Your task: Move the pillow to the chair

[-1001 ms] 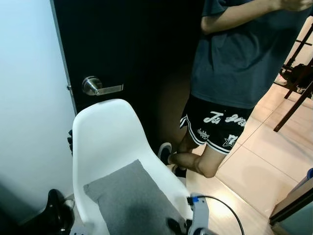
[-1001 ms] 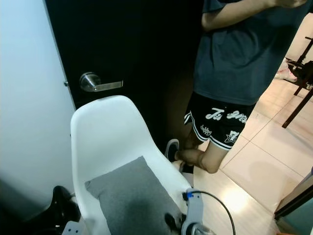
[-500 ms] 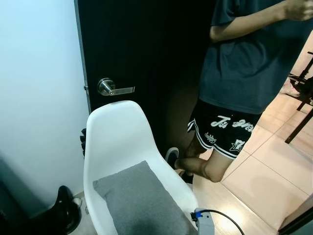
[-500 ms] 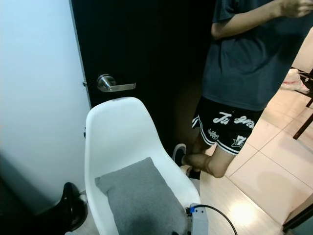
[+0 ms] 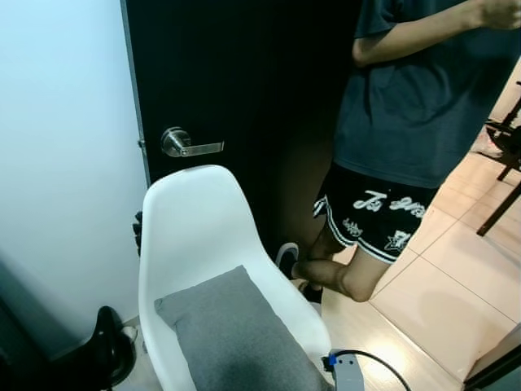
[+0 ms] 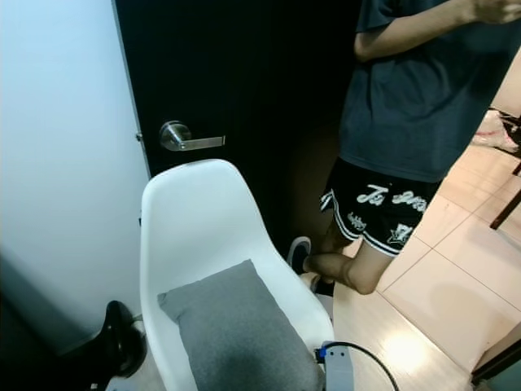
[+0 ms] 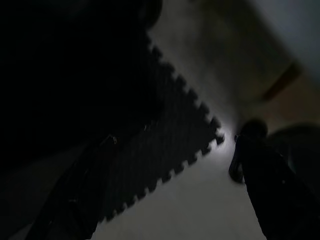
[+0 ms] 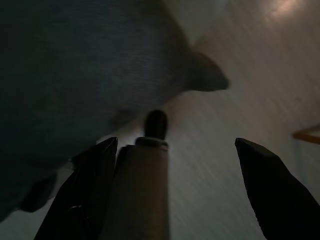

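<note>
A grey pillow (image 5: 232, 338) lies flat on the seat of a white shell chair (image 5: 195, 220), which stands against a black door. My right arm's wrist (image 5: 352, 376), with a blue plug and a black cable, shows at the bottom edge beside the chair's front right corner. In the right wrist view my right gripper (image 8: 177, 200) is open, held above the floor, with the grey pillow beside it. My left gripper (image 7: 170, 200) hangs open in the dark over the floor.
A person (image 5: 411, 122) in a dark shirt and black shorts stands close to the chair's right. The door has a silver lever handle (image 5: 181, 145). A black object (image 5: 110, 352) sits on the floor at the chair's left. A dark foam mat (image 7: 170, 145) lies below my left arm.
The whole view has shifted, so the chair now sits further right in the picture. Less of my right arm shows at the bottom edge. The pillow stays on the seat.
</note>
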Tool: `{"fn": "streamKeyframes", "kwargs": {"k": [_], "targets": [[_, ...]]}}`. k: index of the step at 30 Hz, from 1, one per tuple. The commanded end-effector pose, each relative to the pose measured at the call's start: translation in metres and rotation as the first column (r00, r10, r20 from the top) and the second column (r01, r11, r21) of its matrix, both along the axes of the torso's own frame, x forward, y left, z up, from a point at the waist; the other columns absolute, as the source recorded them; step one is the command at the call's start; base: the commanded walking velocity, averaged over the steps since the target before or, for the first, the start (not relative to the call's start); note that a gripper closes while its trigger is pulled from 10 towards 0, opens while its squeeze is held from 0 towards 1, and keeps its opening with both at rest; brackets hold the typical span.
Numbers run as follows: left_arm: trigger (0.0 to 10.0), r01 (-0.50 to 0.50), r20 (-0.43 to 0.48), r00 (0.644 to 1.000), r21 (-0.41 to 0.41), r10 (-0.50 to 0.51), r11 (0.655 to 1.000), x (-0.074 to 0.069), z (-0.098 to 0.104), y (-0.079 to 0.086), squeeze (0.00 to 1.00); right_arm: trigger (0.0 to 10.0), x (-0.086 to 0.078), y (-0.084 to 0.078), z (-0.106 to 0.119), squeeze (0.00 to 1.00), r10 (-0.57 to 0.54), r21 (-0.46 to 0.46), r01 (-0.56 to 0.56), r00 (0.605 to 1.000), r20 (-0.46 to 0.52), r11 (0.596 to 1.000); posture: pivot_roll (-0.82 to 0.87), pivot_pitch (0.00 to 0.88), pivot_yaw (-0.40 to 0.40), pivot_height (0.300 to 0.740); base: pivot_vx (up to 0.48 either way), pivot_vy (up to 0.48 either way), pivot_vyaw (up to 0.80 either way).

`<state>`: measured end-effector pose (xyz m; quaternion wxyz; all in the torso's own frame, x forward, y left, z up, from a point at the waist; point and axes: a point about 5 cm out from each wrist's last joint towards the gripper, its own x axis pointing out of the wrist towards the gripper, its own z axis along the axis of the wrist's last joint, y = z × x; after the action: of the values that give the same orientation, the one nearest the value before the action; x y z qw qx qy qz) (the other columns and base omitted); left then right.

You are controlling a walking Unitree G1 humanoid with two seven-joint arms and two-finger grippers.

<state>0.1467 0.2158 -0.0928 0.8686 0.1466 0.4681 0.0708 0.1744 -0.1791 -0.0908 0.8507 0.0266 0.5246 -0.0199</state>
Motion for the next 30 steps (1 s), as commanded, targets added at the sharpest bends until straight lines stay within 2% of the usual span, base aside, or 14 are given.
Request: {"fn": "streamKeyframes", "kwargs": {"k": [1, 2, 4, 6, 11, 12, 13, 16, 20, 22, 25, 30], "targets": [[10.0, -0.017, 0.083, 0.996, -0.096, 0.025, 0.995, 0.015, 0.006, -0.006, 0.0, 10.0, -0.008, -0.01, -0.003, 0.0, -0.03, -0.057, 0.027, 0.998, -0.054, 0.998, 0.24, 0.0, -0.123, 0.74, 0.0, 0.0, 0.0], [10.0, -0.009, 0.112, 0.993, -0.15, 0.025, 0.989, 0.022, 0.008, -0.011, 0.0, 10.0, -0.012, -0.012, -0.004, 0.0, -0.036, -0.071, 0.031, 0.996, -0.081, 0.997, 0.24, 0.0, -0.117, 0.74, 0.0, 0.0, 0.0], [10.0, 0.002, 0.128, 0.992, -0.182, 0.022, 0.983, 0.026, 0.01, -0.014, 0.0, 10.0, -0.015, -0.013, -0.005, 0.0, -0.039, -0.08, 0.031, 0.994, -0.099, 0.996, 0.24, 0.0, -0.117, 0.74, 0.0, 0.0, 0.0], [10.0, 0.043, 0.105, 0.994, -0.169, -0.025, 0.985, 0.026, 0.009, -0.017, 0.0, 10.0, -0.018, -0.012, -0.006, 0.0, -0.023, -0.078, 0.014, 0.993, -0.117, 0.997, 0.25, 0.0, -0.124, 0.74, 0.0, 0.0, 0.0], [10.0, -0.007, 0.034, 0.999, -0.183, 0.013, 0.983, 0.014, 0.002, -0.015, 0.0, 10.0, -0.019, -0.006, -0.008, 0.0, 0.011, -0.057, -0.018, 0.992, -0.126, 0.998, 0.25, 0.0, -0.125, 0.74, 0.0, 0.0, 0.0], [10.0, -0.068, 0.006, 0.997, -0.215, 0.071, 0.974, 0.004, -0.002, -0.015, 0.0, 10.0, -0.02, -0.005, -0.008, 0.0, 0.018, -0.047, -0.024, 0.992, -0.124, 0.999, 0.24, 0.0, -0.129, 0.74, 0.0, 0.0, 0.0], [10.0, -0.068, 0.006, 0.997, -0.215, 0.071, 0.974, 0.004, -0.002, -0.015, 0.0, 10.0, -0.02, -0.005, -0.008, 0.0, 0.018, -0.047, -0.024, 0.992, -0.124, 0.999, 0.24, 0.0, -0.129, 0.74, 0.0, 0.0, 0.0], [10.0, -0.187, -0.021, 0.982, -0.25, 0.188, 0.95, -0.008, -0.006, -0.009, 0.0, 10.0, -0.021, -0.004, -0.008, 0.0, 0.046, -0.051, -0.053, 0.991, -0.128, 0.997, 0.24, 0.0, -0.132, 0.74, 0.0, 0.0, 0.0], [10.0, -0.195, -0.043, 0.981, -0.253, 0.19, 0.948, -0.016, -0.009, -0.009, 0.0, 10.0, -0.022, -0.004, -0.009, 0.0, 0.069, -0.059, -0.077, 0.989, -0.133, 0.995, 0.24, 0.0, -0.129, 0.74, 0.0, 0.0, 0.0], [10.0, -0.203, -0.072, 0.979, -0.247, 0.191, 0.947, -0.026, -0.011, -0.008, 0.0, 10.0, -0.025, -0.007, -0.01, 0.0, 0.064, -0.069, -0.074, 0.988, -0.14, 0.995, 0.25, 0.0, -0.129, 0.74, 0.0, 0.0, 0.0], [10.0, -0.247, -0.083, 0.969, -0.25, 0.233, 0.936, -0.028, -0.012, -0.007, 0.0, 10.0, -0.026, -0.009, -0.01, 0.0, 0.051, -0.069, -0.061, 0.989, -0.141, 0.996, 0.24, 0.0, -0.135, 0.74, 0.0, 0.0, 0.0], [10.0, -0.237, -0.077, 0.971, -0.259, 0.225, 0.936, -0.024, -0.011, -0.01, 0.0, 10.0, -0.022, -0.008, -0.008, 0.0, 0.057, -0.062, -0.065, 0.99, -0.127, 0.996, 0.24, 0.0, -0.137, 0.74, -0.149, 0.0, 0.0]]}}
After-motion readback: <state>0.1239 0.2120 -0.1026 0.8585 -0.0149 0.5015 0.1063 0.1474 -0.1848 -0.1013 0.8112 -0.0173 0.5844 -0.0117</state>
